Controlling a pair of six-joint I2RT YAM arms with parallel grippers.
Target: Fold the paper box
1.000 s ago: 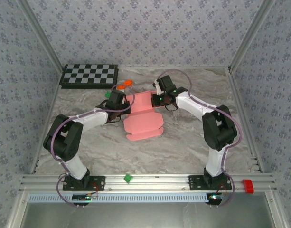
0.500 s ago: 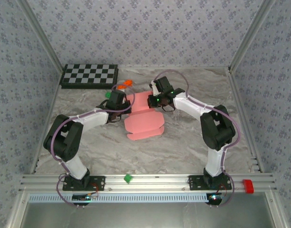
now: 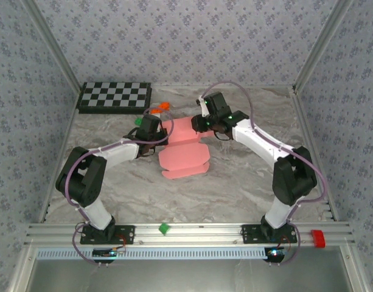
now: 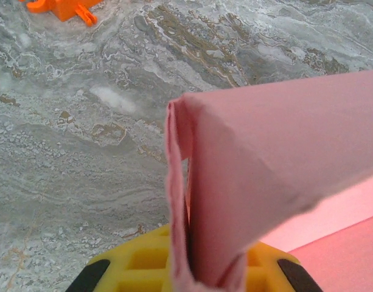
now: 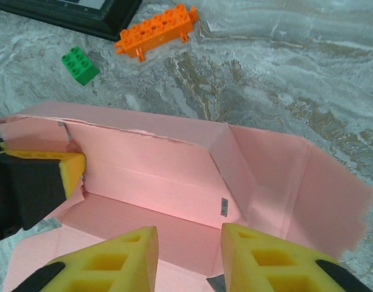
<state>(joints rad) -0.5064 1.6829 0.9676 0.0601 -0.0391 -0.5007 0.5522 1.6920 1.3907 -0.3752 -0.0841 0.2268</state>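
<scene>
Top external view shows the paper box (image 3: 185,155) lying partly folded mid-table (image 3: 241,182), its left wall clamped between the fingers of the left gripper (image 3: 157,135), while the right gripper (image 3: 202,124) hovers over its far right part, fingers apart

Tiny unreadable mark (image 5: 224,207) on paper box (image 5: 143,176)

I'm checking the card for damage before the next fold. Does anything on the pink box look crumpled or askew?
Yes: the paper box is crinkled at its left end, where the left gripper pinches the raised wall; the card edge there runs wavy. The right end flap lies flat, unfolded. I can make out no tear.
</scene>
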